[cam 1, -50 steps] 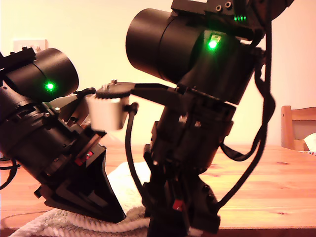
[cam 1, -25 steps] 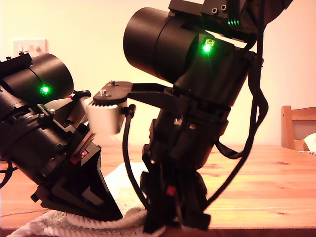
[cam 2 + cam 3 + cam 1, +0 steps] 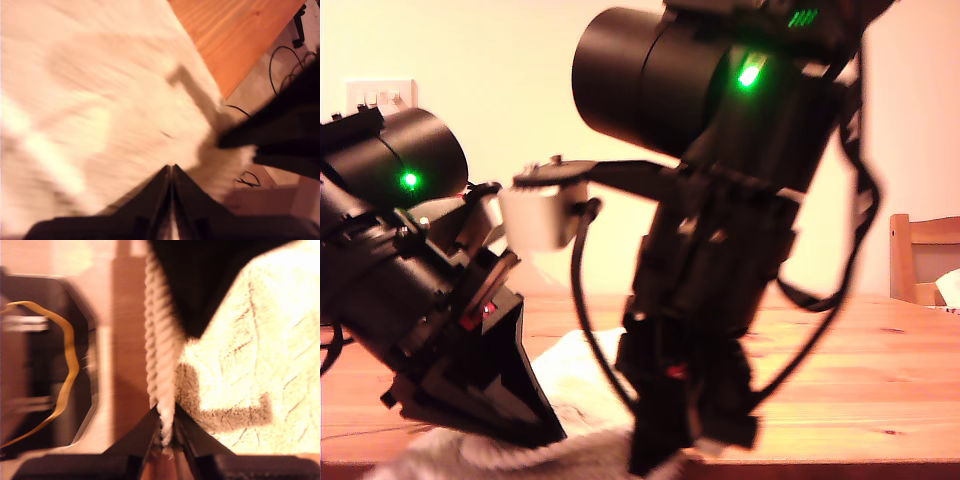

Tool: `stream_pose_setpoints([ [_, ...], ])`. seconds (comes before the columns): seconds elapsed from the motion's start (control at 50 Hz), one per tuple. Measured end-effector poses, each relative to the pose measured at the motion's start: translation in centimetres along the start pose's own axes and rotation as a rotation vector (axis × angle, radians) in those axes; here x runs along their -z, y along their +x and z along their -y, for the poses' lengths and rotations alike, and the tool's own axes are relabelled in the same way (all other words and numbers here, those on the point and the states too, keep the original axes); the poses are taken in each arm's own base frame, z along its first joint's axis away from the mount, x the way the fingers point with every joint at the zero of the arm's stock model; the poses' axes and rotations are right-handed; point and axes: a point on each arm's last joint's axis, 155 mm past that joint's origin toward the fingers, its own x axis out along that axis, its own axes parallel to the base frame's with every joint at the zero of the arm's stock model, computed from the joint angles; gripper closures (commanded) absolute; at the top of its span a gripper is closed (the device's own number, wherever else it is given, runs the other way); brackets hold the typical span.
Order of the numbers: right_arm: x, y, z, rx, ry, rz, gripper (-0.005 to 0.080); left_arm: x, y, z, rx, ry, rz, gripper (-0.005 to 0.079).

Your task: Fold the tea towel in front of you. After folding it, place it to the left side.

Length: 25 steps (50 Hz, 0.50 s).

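My second tool (image 3: pixel 166 427) is clamped on the thick corded hem (image 3: pixel 160 340) of the tea towel (image 3: pixel 250 365); in the second wrist view the rope-like edge runs straight into the pinch of the two dark fingers (image 3: pixel 142 432), and the fluffy cream cloth spreads away beside it. My first tool (image 3: pixel 171 172) has its fingers pressed together with the towel (image 3: pixel 90 100) right at their tips, but that view is badly blurred and I cannot tell whether any cloth is caught between them. In the first wrist view the pale towel fills most of the picture, with a strip of the orange wooden table (image 3: pixel 235 35) beyond it and another dark arm part (image 3: pixel 280 130) reaching in over the cloth. In the exterior view both arms crowd the near edge of the table (image 3: pixel 880 380), one arm (image 3: pixel 430 330) low at the exterior view's left and a taller arm (image 3: pixel 720 280) near the middle, each with a green light showing; the wrist views do not let me say which arm is which there. The towel (image 3: pixel 570 375) lies on the table under and between them, bunched at the near edge. A small white round piece is mounted on the taller arm, and a wooden chair (image 3: pixel 920 255) stands at the far right of the exterior view.
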Motion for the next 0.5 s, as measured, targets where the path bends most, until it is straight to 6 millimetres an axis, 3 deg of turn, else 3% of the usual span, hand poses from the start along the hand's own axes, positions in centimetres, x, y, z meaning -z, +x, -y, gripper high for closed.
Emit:
stream_pose_setpoints([
  [0.24,-0.3,-1.3,-1.6,-0.053,0.035,0.012,0.0765,-3.4,-1.2,0.5,-0.036,0.050,0.079,0.0762],
  [0.5,-0.6,-4.1,-2.7,-0.091,0.091,0.044,0.0765,-2.9,-1.3,-0.5,-0.086,0.067,0.059,0.0762],
])
